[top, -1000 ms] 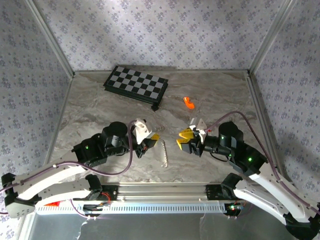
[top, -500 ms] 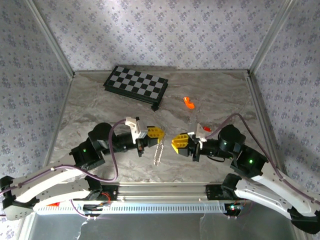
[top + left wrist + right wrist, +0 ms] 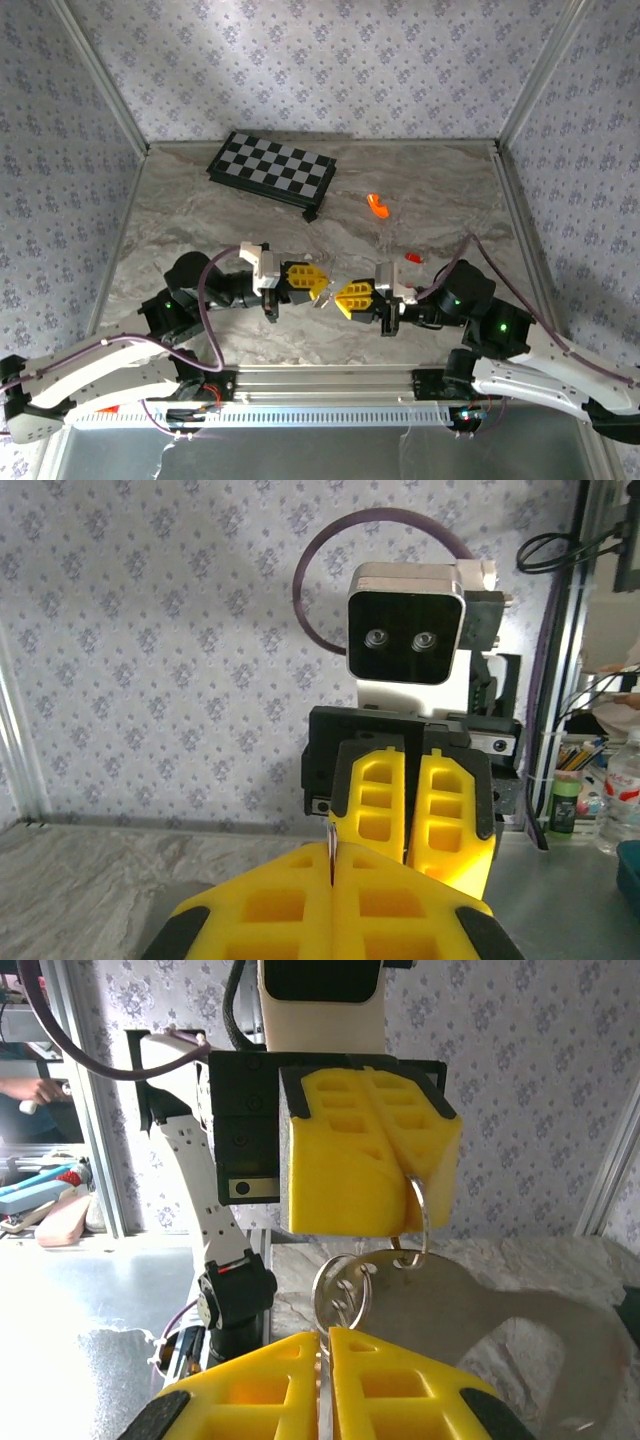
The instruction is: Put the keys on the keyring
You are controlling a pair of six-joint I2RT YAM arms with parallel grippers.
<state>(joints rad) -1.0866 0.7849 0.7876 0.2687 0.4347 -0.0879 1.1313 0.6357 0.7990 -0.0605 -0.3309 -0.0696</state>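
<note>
1. The left gripper [image 3: 320, 285] is held high over the marble table [image 3: 200, 220], near its front edge, and points toward the right arm. Its yellow fingers are pressed together on the keyring [image 3: 345, 1292], whose silver loops hang below the fingertips.
2. The right gripper [image 3: 340, 296] faces it tip to tip, just beside it. Its fingers are nearly together, with a narrow slit left between them. The ring's lower edge meets the mouth of that slit; whether it is pinched there cannot be told.
3. A red key [image 3: 413, 258] lies on the table just behind the right gripper, untouched.
4. Farther back lies an orange piece [image 3: 377, 205].
5. A chequered board [image 3: 272, 170] rests near the rear wall, left of centre.
</note>
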